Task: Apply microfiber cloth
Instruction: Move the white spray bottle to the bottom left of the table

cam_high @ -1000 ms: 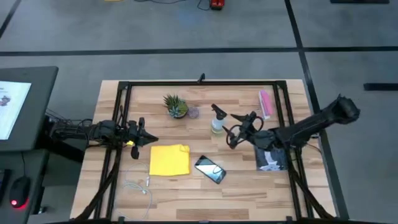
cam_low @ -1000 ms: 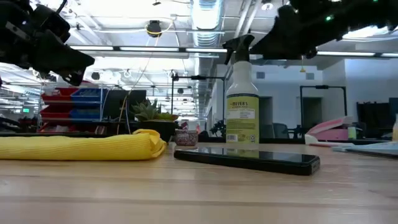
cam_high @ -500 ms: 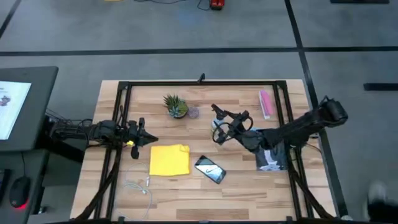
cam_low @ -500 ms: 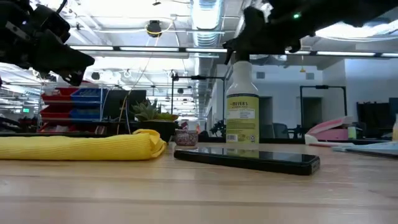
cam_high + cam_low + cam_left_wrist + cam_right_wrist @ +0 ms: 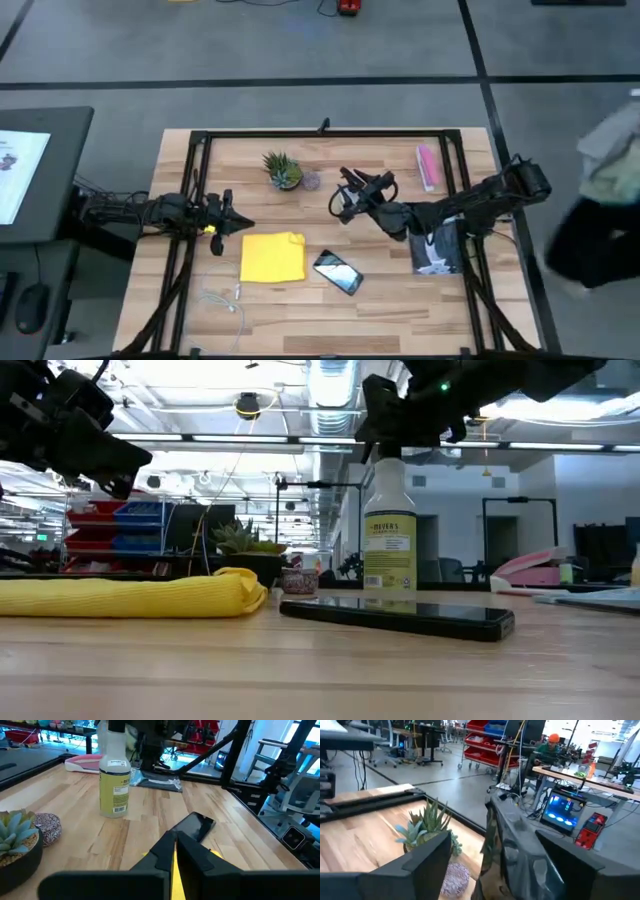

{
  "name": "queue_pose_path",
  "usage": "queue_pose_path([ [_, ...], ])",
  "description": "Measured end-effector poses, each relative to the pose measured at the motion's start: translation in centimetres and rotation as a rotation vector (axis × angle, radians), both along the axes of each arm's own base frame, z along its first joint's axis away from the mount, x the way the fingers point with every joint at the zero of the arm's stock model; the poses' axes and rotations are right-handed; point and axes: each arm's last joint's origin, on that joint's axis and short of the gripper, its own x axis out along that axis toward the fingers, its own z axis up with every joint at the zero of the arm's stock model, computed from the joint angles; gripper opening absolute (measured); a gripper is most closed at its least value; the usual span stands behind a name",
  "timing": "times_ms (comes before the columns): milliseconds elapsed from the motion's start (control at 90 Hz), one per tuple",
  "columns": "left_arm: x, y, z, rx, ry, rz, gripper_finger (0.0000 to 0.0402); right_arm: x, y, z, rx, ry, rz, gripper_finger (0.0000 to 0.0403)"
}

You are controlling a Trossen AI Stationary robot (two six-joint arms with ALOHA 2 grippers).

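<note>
Right gripper point(image 5: 347, 196), fingers apart, straddles the spray bottle point(image 5: 389, 530) head, presumably to grasp; left gripper point(image 5: 232, 226), fingers together, waits beside the microfiber cloth point(image 5: 272, 256).

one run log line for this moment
right gripper: open over spray bottle | left gripper: shut, beside microfiber cloth | cloth: flat, untouched

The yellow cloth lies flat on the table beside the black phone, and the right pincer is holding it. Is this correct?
Not quite. The high view shows the yellow cloth lying beside the black phone, but no pincer holds it. The right pincer is over at the spray bottle, well apart from the cloth.
</note>
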Motion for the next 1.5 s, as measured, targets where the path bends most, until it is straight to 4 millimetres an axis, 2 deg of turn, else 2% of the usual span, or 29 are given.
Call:
queue_pose_path([
  [311, 0.0, 0.0, 0.0, 0.000, -0.001, 0.000, 0.0000, -0.2, 0.0, -0.5, 0.059, -0.005, -0.001, 0.0112],
  [511, 0.0, 0.0, 0.0, 0.000, 0.000, 0.000, 0.0000, -0.5, 0.5, -0.1, 0.069, -0.010, 0.034, 0.0112],
  [622, 0.0, 0.0, 0.0, 0.000, 0.000, 0.000, 0.0000, -1.2, 1.3, 1.6, 0.073, -0.028, 0.071, 0.0112],
  [744, 0.0, 0.0, 0.0, 0.000, 0.000, -0.001, 0.0000, -2.7, 2.8, 4.4, 0.103, -0.096, 0.128, 0.0112],
  [956, 0.0, 0.0, 0.0, -0.041, 0.000, -0.001, 0.0000, -6.1, 6.2, 6.3, 0.253, -0.170, 0.245, 0.0112],
  [1222, 0.0, 0.0, 0.0, -0.042, 0.000, -0.001, 0.0000, -10.0, 11.1, 6.0, 0.367, -0.203, 0.372, 0.0112],
  [1500, 0.0, 0.0, 0.0, -0.042, 0.000, -0.001, 0.0000, -13.5, 15.0, 5.9, 0.411, -0.209, 0.521, 0.0112],
])
